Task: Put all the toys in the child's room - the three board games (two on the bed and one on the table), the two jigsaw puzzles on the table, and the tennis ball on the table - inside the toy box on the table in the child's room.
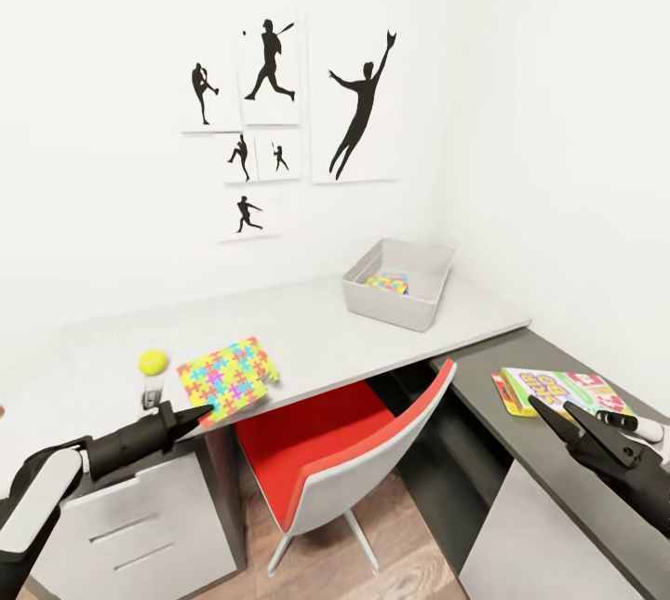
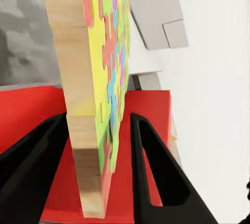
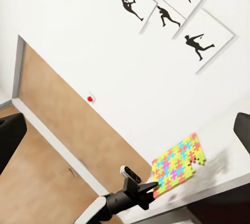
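One jigsaw puzzle (image 1: 228, 376) overhangs the table's (image 1: 307, 330) front edge, its near edge between my left gripper's (image 1: 191, 418) parted fingers, not yet clamped. The toy box (image 1: 398, 284) stands at the far right corner, well apart. My right gripper (image 1: 558, 416) hangs open.

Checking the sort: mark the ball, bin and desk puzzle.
small yellow-green tennis ball (image 1: 153, 362), head view, its middle
light grey plastic toy box (image 1: 389, 307), head view, front wall
multicoloured jigsaw puzzle sheet (image 1: 225, 377), head view, centre
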Motion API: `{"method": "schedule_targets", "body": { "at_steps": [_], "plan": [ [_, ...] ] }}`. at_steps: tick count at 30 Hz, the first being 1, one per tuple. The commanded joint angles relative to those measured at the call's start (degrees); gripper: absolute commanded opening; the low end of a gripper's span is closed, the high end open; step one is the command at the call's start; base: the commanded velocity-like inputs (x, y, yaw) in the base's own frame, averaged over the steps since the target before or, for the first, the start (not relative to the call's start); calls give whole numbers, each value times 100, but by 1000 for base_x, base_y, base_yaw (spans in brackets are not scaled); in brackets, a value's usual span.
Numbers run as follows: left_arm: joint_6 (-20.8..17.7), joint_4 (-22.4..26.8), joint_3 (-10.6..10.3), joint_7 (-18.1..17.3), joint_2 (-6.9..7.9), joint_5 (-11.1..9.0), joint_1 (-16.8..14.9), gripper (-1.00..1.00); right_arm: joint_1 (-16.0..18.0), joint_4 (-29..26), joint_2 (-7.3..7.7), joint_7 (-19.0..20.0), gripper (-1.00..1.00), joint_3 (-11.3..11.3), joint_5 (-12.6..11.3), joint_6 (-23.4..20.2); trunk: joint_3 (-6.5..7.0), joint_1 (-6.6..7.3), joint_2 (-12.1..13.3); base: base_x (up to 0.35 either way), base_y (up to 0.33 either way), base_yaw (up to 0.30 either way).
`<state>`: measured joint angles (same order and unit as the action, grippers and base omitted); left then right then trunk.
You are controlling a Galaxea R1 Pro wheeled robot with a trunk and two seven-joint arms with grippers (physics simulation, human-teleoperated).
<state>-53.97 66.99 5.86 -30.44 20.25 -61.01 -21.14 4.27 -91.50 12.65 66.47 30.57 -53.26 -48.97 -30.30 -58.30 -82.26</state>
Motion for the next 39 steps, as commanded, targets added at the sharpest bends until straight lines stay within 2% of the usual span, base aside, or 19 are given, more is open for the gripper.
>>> {"method": "schedule_targets", "body": {
  "at_steps": [1,6,11,13,16,18,19,20,22,23,26,30,39],
  "plan": [
    [-129,79,11,-22,-2,35,-4,-100,3,0,1,-6,100,0,-18,-31,13,23,39,0,0,0],
    [-372,391,33,-28,-3,-13,3,-100,3,1,1,-19,100,-6,-18,-30,48,67,119,0,0,0],
    [-565,501,37,-42,34,-49,5,-100,9,1,1,-124,100,-18,-16,-36,138,177,319,0,0,0],
    [-594,617,16,-47,48,-72,5,-100,11,1,1,-430,100,-11,-17,-43,174,220,399,0,0,0],
    [-603,792,-16,-95,96,-452,5,-100,12,-4,7,-1235,100,2,-23,-77,228,286,520,0,0,0],
    [-603,832,-76,-170,280,-799,9,-100,14,-6,9,-1554,100,5,-25,-92,264,330,600,0,0,0],
    [-603,845,-217,-235,491,-1000,11,-100,17,-7,9,-1670,100,3,-26,-98,282,352,640,0,0,0],
    [-603,852,-350,-306,650,-1100,12,-100,19,-8,9,-1707,100,3,-28,-100,300,374,680,0,0,0],
    [-603,857,-614,-562,940,-1260,13,-100,20,-8,10,-1735,100,0,-32,-94,336,418,760,0,0,0],
    [-603,858,-734,-760,1034,-1319,10,-100,20,-8,6,-1725,100,-6,-30,-85,354,440,801,0,0,0],
    [-603,860,-959,-1262,1172,-1399,10,-100,21,-15,2,-1704,100,-11,-27,-64,408,506,921,0,0,0],
    [-603,852,-1016,-1415,1205,-1420,12,-100,21,-17,1,-1723,100,-13,-27,-46,479,594,1081,0,0,0],
    [-603,844,-1028,-1438,1205,-1416,14,-100,21,-17,1,-1727,100,-12,-27,-43,641,792,1442,0,0,0]
  ]
}}
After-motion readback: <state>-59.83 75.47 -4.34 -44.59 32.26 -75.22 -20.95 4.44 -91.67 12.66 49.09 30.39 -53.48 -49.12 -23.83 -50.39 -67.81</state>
